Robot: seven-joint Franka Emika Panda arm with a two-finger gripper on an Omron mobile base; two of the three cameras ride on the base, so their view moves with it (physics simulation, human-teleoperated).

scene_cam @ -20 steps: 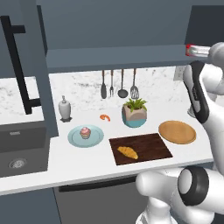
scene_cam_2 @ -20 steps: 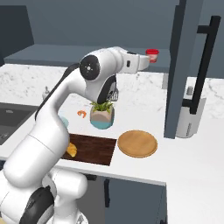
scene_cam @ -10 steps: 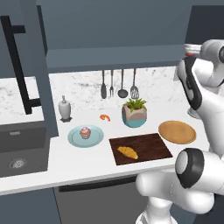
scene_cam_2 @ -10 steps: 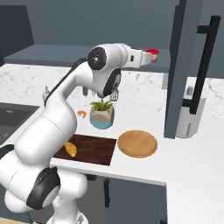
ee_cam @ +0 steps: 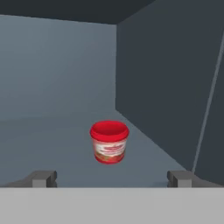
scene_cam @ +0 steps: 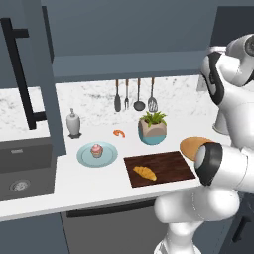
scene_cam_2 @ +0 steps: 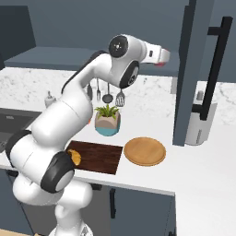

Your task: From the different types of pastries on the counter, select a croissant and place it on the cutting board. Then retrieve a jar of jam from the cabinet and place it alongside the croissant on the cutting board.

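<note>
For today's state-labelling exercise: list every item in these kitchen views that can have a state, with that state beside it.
croissant: lying on the cutting board
jar of jam: upright on the cabinet shelf, not gripped
gripper: open, facing the jar
cupcake: upright on its blue plate
potted plant: upright on the counter

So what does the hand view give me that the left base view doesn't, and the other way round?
The hand view looks into the cabinet: the jar of jam stands upright on the shelf near the back corner, ahead of the claw, whose two fingertips are spread wide apart and clear of it.

The left base view has the counter: the croissant lying on the cutting board, the cupcake on its blue plate, the potted plant and the hanging utensils.

Shared: only the dark cabinet itself.
</note>
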